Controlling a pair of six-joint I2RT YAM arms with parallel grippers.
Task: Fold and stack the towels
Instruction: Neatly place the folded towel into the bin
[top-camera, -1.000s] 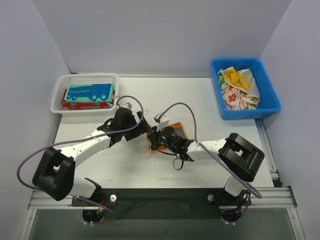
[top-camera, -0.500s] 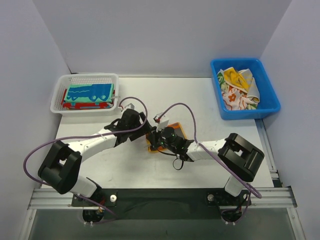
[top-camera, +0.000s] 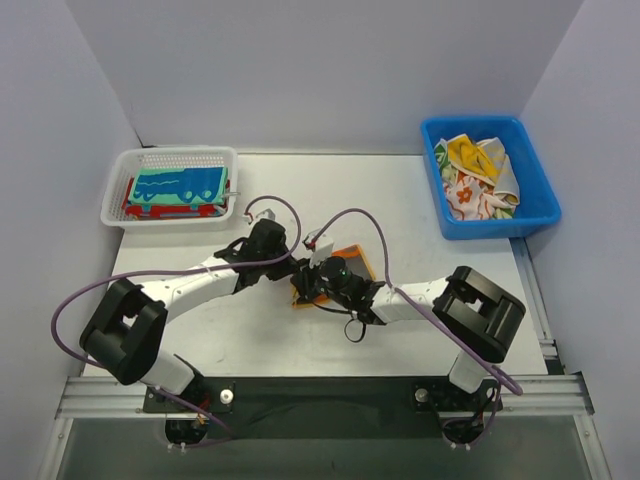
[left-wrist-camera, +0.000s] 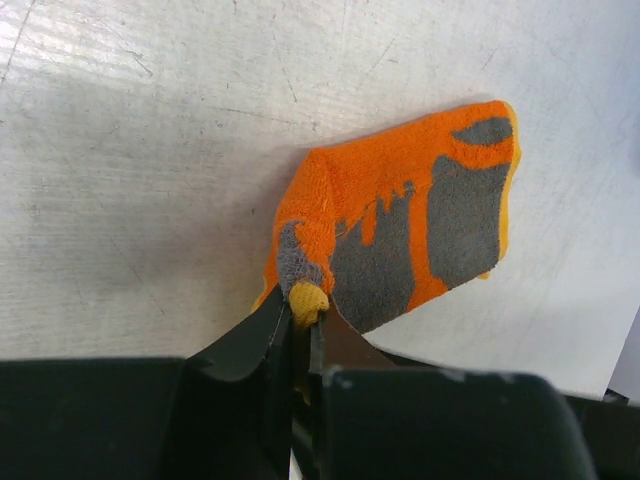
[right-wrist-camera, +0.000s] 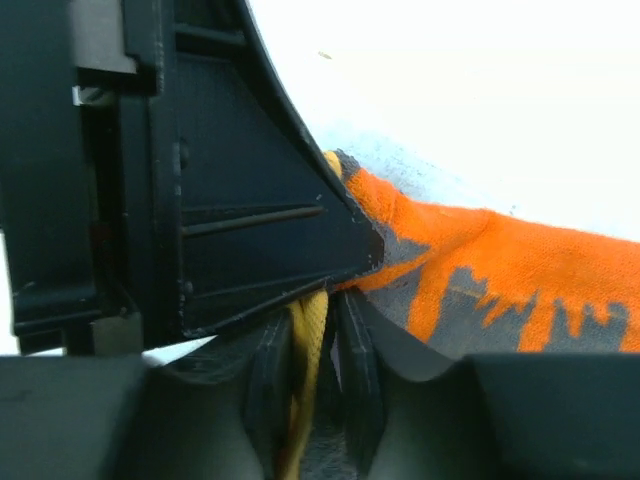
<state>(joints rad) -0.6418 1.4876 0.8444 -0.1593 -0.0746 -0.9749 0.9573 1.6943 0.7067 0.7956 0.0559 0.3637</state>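
Two arms meet at one cloth | orange-and-grey towel (left-wrist-camera: 400, 230) lies folded mid-table (top-camera: 430, 200) | left gripper (left-wrist-camera: 303, 325) pinched tight on its yellow corner | right gripper (right-wrist-camera: 310, 360) fingers narrow about the yellow hem, actual grip cannot be told

Arms: two, the left arm (top-camera: 190, 290) and the right arm (top-camera: 420, 297).
Pincers: two, the left pincer (left-wrist-camera: 300, 305) and the right pincer (right-wrist-camera: 315, 330).
Towels on the counter (top-camera: 400, 180): one, an orange and grey towel (left-wrist-camera: 400, 220).
Towels in the white basket (top-camera: 170, 155): two showed, a teal towel (top-camera: 180, 183) on a red towel (top-camera: 160, 211).
Towels in the blue bin (top-camera: 480, 122): a heap. A yellow towel (top-camera: 470, 155), a flowery towel (top-camera: 465, 195) and a grey towel (top-camera: 505, 175) showed; the full count was too hard to tell.
Purple cables (top-camera: 370, 225): two.
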